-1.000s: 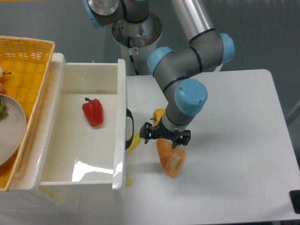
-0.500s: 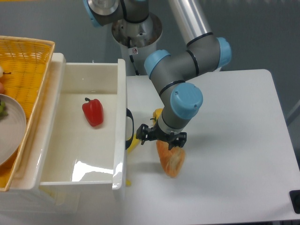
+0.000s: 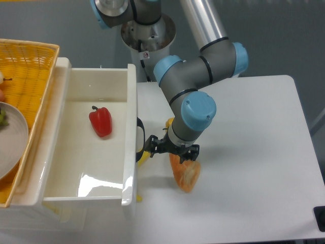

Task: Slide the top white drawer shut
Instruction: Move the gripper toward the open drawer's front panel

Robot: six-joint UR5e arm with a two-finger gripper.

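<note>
The top white drawer (image 3: 91, 178) is pulled out wide to the right, with a red bell pepper (image 3: 100, 121) lying inside. Its curved black handle (image 3: 140, 140) sticks out from the front panel (image 3: 132, 142). My gripper (image 3: 170, 148) hangs low over the table just right of that handle, a short gap from the drawer front. Its fingers point down and can be seen below the wrist, and the jaws stand wide open. It holds nothing that I can see.
An orange piece (image 3: 185, 173) lies on the white table (image 3: 254, 152) just below the gripper. Yellow pieces (image 3: 172, 123) lie by the drawer front. A yellow wicker basket (image 3: 23, 66) with a grey plate (image 3: 10, 142) stands on the cabinet at left.
My gripper has moved left towards the drawer handle, by a few centimetres. The drawer, the pepper and the orange piece have not moved.
</note>
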